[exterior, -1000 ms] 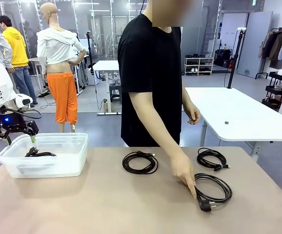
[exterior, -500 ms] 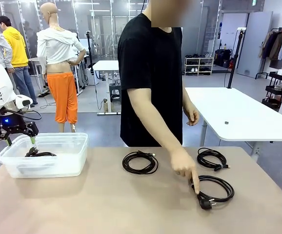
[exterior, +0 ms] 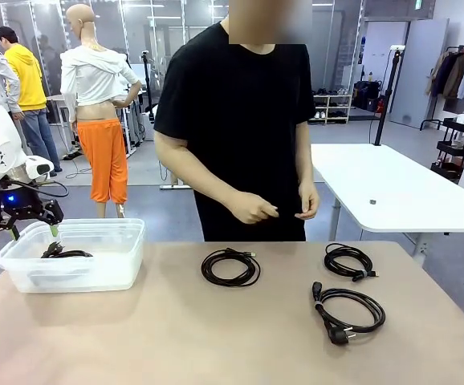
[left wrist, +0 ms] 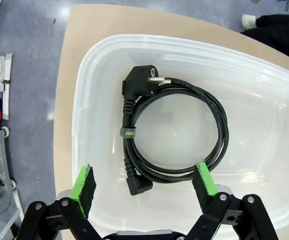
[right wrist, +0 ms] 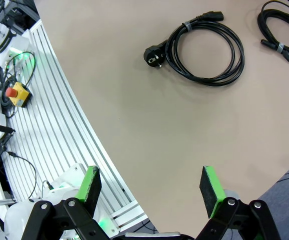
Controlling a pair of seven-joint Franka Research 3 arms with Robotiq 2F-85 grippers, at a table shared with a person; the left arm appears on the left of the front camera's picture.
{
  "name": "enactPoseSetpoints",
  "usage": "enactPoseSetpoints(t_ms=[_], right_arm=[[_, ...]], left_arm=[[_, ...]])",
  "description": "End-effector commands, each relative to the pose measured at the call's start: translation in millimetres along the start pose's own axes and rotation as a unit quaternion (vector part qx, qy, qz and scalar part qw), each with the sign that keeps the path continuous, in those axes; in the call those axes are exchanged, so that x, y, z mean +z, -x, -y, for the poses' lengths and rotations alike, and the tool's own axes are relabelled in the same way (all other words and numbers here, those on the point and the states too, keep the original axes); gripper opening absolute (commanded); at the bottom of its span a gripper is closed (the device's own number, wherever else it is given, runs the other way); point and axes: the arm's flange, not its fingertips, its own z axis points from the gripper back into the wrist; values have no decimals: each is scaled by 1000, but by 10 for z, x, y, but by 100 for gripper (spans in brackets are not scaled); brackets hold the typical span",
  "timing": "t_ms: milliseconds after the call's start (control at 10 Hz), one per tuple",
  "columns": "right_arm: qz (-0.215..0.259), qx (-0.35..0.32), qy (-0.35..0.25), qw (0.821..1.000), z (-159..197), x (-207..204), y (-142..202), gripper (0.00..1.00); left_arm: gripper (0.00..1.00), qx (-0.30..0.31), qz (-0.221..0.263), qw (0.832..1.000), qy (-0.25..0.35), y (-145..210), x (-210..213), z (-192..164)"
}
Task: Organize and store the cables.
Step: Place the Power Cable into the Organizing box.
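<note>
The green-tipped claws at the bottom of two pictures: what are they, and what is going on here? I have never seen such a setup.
They are grippers, the two-finger hands of two robot arms. One picture comes from a fixed camera looking across the table at a person; the other two come from cameras on each arm's wrist, looking along its fingers. The left gripper hangs open above a clear bin where one coiled cable lies. The right gripper is open above bare table, with a power cable farther ahead. That power cable, a middle coil and a small coil lie on the table. Neither gripper holds anything. The person's hands are at the waist, touching no cable.
</note>
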Motion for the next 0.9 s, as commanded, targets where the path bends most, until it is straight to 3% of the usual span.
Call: enactPoseSetpoints(t_ms=[0, 100, 400, 600, 800], right_arm=[[7, -2, -4, 1000, 5, 13, -7, 100], [7, -2, -4, 1000, 5, 13, -7, 100], [7, -2, -4, 1000, 5, 13, -7, 100], [7, -2, -4, 1000, 5, 13, -7, 100], [7, -2, -4, 1000, 5, 13, -7, 100]], left_arm=[[98, 2, -5, 1000, -1, -37, 9, 3], [98, 0, 0, 1000, 0, 0, 0, 0], [99, -93, 22, 990, 104, 370, 676, -320], [99, -184, 48, 968, 164, 892, 1102, -693], [99, -254, 125, 936, 209, 1497, 1409, -957]])
